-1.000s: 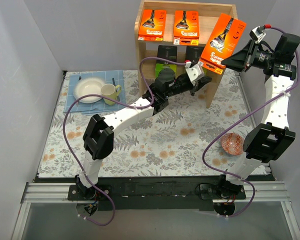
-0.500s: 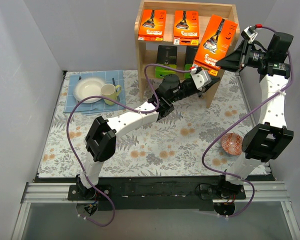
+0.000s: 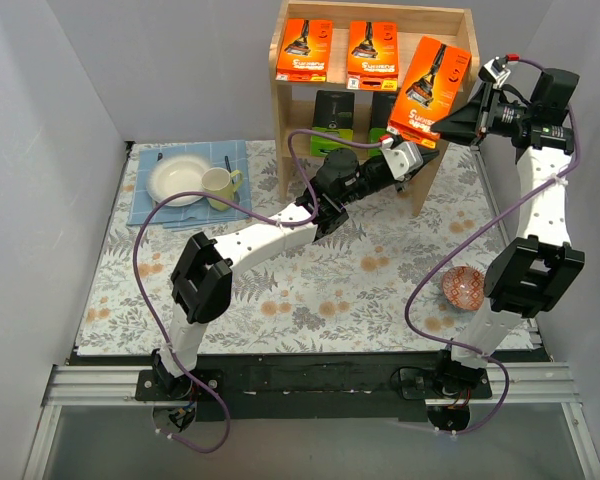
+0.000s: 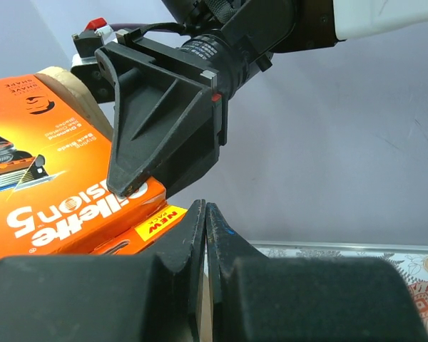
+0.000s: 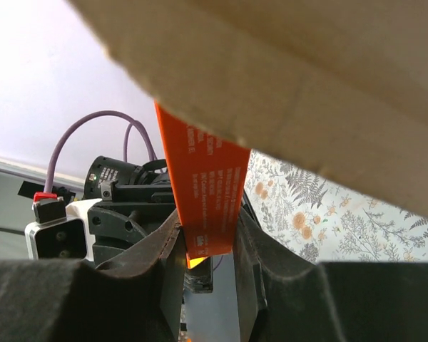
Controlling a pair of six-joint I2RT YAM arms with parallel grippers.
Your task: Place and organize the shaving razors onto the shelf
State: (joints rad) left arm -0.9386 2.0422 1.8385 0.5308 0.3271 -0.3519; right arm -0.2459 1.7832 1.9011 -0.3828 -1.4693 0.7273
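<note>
Down on the lower tier, the green packs (image 3: 332, 108) are half-buried behind the left arm (image 3: 310, 200) and the raised orange pack (image 3: 430, 88), labels too small to read. Left wrist view: that pack runs off at nine o'clock. Right wrist view: blurred shelf (image 5: 307, 85) wood swallows twelve o'clock, and only the pack's thin edge shows, face hidden.

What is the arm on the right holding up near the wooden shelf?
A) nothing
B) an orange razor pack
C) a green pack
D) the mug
B: the right arm's fingers pinch the orange razor pack by its edge, at the top tier of the shelf.
</note>
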